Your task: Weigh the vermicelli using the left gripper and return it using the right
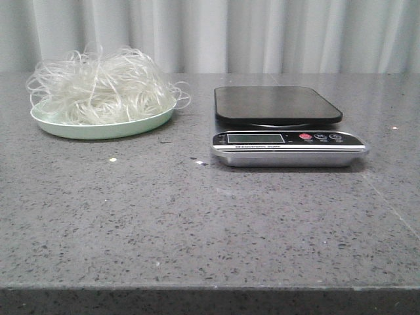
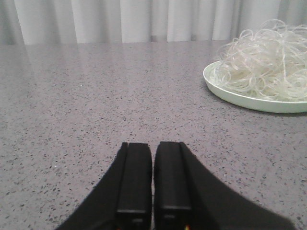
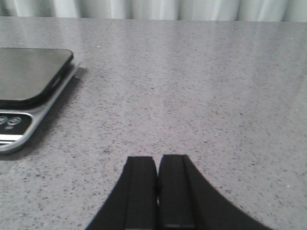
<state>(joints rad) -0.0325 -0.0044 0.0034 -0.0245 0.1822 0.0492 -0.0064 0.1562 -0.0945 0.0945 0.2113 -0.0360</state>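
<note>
Two things sit on the grey speckled tabletop [image 1: 197, 223] in the front view: a pale green plate [image 1: 98, 128] at the far left, heaped with a loose tangle of clear vermicelli [image 1: 105, 85], and a digital scale [image 1: 285, 128] to the right of it, well apart, its dark platform [image 1: 275, 104] bare. So the vermicelli lies on its plate and nothing lies on the scale, which fits either the time ahead of the weighing or the time after the bundle has gone back; one look cannot settle which. A strip of small writing runs under the scale's display [image 1: 254, 138], but it is too fine for me to read, and the display shows no figure I can make out; a red button and two dark ones sit beside it. From the left wrist view, the left gripper [image 2: 152, 179] hangs low over bare tabletop with its fingers pressed together, holding nothing, the plate and noodles off to one side. From the right wrist view, the right gripper [image 3: 157, 187] is likewise closed and empty, the scale's corner near it. Whichever arm goes for the strands, I'd judge a wide opening and a deep bite into the heap's middle wise, since such springy loops shed stragglers.
</note>
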